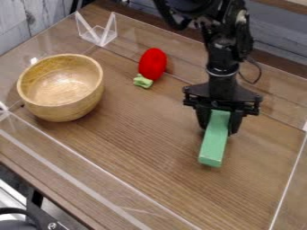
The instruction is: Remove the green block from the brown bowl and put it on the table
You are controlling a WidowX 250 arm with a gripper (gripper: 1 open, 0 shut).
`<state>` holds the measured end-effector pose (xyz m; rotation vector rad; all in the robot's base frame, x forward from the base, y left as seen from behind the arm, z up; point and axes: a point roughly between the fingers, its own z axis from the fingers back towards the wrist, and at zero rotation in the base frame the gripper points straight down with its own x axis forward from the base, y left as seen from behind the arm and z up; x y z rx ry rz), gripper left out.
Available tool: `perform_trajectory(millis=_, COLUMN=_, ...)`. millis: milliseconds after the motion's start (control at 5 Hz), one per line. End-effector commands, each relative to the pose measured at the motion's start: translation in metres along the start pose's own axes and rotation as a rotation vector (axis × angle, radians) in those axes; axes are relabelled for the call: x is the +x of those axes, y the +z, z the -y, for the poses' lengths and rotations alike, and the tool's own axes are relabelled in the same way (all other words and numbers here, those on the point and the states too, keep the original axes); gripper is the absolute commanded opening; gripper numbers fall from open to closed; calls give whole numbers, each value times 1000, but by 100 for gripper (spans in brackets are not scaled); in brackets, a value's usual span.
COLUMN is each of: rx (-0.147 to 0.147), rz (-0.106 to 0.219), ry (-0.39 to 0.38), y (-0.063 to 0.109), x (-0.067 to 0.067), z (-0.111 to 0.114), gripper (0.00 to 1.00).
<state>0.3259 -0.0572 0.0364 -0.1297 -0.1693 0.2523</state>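
Note:
The green block (pixel 214 145) is a long light-green bar, tilted, with its lower end down at the table (pixel 132 144) on the right side. My gripper (pixel 220 114) is shut on the block's upper end, its black fingers on either side. The brown bowl (pixel 60 85) stands far to the left, with nothing inside its pale hollow. The black arm rises from the gripper toward the top of the view.
A red strawberry-like toy (pixel 151 65) with a green stub lies behind the middle of the table, between the bowl and my gripper. Low clear acrylic walls (pixel 96 29) edge the tabletop all around, with a corner piece at the back left.

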Motion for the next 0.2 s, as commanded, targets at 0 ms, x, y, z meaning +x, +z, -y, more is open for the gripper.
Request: perform_trajectory(millis=0, rx=-22, rz=71, ry=20, y=32, x=23, z=-5, gripper=0)
